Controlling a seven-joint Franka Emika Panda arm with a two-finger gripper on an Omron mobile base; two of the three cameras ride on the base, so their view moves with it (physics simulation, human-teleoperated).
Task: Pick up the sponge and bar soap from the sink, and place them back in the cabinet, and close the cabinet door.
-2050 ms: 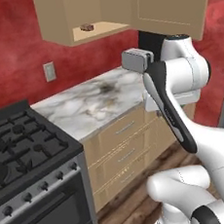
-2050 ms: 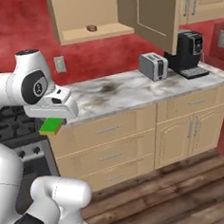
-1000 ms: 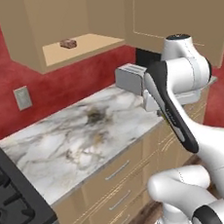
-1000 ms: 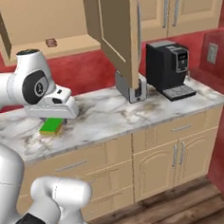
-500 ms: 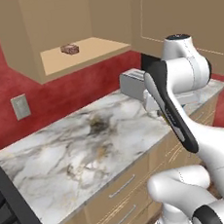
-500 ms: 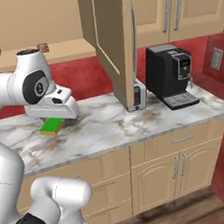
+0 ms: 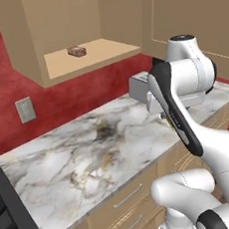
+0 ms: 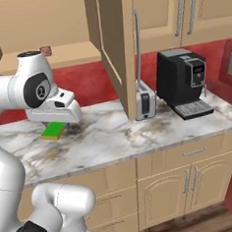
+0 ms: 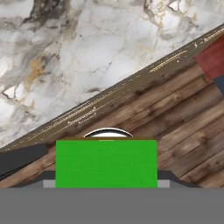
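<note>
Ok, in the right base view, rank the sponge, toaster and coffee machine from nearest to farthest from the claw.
1. The sponge, held in the claw itself, over the counter's left part.
2. The toaster, mid-counter, below the open cabinet door.
3. The coffee machine, farthest, toward the counter's right end.

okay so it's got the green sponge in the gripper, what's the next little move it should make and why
Probably keep moving the base into line with the open cabinet shelf. The gripper holds it low, at about countertop level, while the bar soap already lies on the shelf well above and the cabinet door stands open, so moving the base into place comes first.
</note>
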